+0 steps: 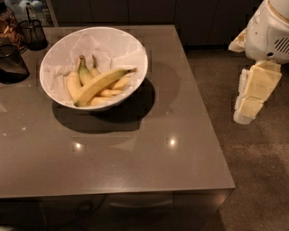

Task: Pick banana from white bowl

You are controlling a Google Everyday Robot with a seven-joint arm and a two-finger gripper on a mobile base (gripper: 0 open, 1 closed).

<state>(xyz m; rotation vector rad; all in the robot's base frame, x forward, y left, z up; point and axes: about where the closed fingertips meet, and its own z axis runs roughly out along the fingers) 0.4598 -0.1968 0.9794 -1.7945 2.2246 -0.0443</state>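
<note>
Dark cabinet fronts [135, 11] are running along the back of the room, and a grey-brown table [135, 158] is filling most of the camera view, its glossy top catching two small glints of light. Toward the table's far left the white bowl [137, 52] is sitting tilted toward the camera and casting a broad shadow to its right. Crinkled white paper [106, 45] is lining it. The banana [101, 84] is lying inside the bowl, slanting from lower left up to its dark stem tip at the right, and it is resting across shorter bananas [73, 83] whose green stems are pointing up. A dark wire-mesh cup [34, 32] is standing at the table's far left corner. The gripper [250, 101] is hanging off the table's right side over the speckled floor [257, 180], well apart from the bowl, below the robot's white arm housing [271, 31]; whether it is spread or closed cannot be told, and nothing is showing in its grasp.
</note>
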